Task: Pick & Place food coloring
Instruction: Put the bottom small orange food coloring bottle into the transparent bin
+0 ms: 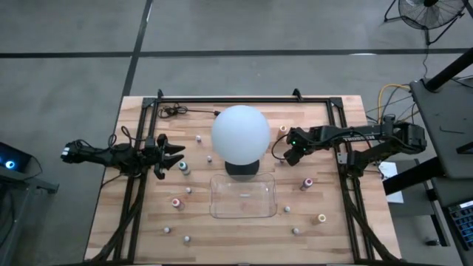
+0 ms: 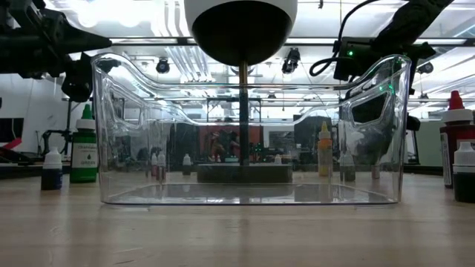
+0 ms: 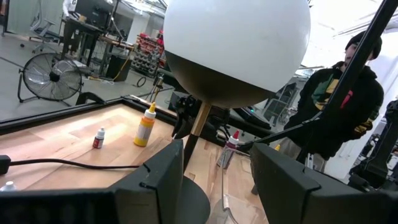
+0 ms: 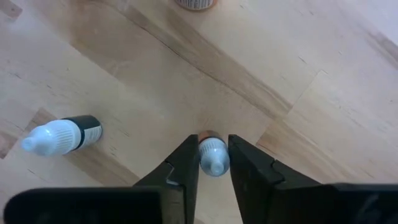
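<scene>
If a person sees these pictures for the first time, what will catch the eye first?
The big white globe on its dark base stands in the middle of the table, just behind the clear plastic tray. Tiny food coloring bottles are scattered over the wood around both. Right of the globe, the right pincer has its fingers closed around one white-capped bottle, and the left pincer waits at the table's left side.

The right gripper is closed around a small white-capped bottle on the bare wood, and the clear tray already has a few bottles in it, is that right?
Not quite. The right gripper is shut on the small white-capped bottle over bare wood, as the right wrist view shows. But the clear tray holds no bottles: the high view shows it empty, below the white globe.
</scene>
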Controlling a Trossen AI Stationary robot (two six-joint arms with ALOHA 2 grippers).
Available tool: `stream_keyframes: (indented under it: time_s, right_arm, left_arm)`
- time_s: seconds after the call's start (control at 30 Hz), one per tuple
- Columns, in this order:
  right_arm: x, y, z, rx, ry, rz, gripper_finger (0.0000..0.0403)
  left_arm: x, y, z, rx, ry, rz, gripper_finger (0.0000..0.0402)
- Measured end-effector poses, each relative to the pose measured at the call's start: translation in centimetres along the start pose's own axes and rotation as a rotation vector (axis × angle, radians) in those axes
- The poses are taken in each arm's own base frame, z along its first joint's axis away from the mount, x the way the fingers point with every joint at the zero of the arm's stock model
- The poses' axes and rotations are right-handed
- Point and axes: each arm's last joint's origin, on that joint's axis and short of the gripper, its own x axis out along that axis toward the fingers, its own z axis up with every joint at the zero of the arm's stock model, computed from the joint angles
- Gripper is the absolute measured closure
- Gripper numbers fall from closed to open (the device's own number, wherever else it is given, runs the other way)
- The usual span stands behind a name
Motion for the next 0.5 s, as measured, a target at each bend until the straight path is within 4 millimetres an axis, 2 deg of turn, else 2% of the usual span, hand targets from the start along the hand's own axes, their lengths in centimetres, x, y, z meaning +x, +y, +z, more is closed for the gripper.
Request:
stream_keyframes:
  time_s: [0.17,0.5]
  right_arm:
    - [0.04,0.02,-0.07,0.001,0.019,0.020,0.0321]
    - [0.09,0.00,-0.20,-0.001,0.031,0.028,0.0337]
  left_arm:
    - [0.00,0.00,0.00,0.000,0.000,0.000,0.0241]
    - [0.00,0.00,0.00,0.000,0.000,0.000,0.0241]
